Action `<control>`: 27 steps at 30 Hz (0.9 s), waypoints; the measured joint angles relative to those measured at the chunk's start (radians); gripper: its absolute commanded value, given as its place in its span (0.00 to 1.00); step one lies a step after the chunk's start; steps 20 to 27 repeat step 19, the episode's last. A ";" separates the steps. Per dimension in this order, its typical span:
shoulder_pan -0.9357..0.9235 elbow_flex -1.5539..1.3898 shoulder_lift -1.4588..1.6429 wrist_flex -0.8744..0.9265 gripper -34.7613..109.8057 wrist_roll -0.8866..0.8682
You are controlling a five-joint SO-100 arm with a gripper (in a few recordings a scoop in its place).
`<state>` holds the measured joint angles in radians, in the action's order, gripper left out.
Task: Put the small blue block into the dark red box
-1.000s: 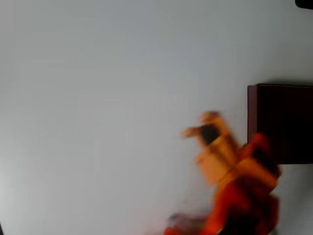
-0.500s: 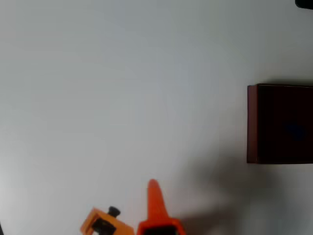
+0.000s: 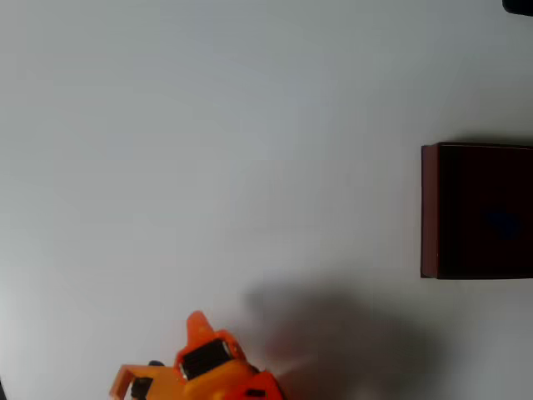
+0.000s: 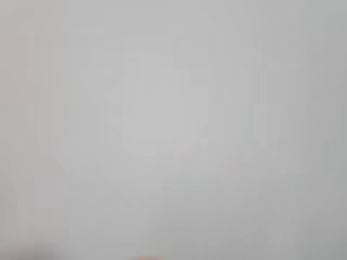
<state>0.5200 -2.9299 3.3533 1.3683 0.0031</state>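
My gripper (image 3: 193,329) sits at the bottom edge of the overhead view, left of centre, well apart from the dark red box (image 3: 430,208) at the right edge. Only an orange fingertip and part of the body show, so I can't tell if the jaws are apart or closed. A faint blue patch inside the box's dark interior looks like the small blue block (image 3: 500,221). The white table (image 3: 208,150) fills the wrist view, blurred.

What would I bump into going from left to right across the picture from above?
Orange gripper low at the bottom edge → bare white table → dark red box at the right edge, with a faint blue spot, likely the small blue block, inside.
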 measured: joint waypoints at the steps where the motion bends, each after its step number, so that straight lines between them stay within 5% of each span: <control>1: 0.006 -0.023 -0.005 -0.006 0.24 0.000; 27: 0.034 -0.069 -0.005 -0.029 0.24 -0.002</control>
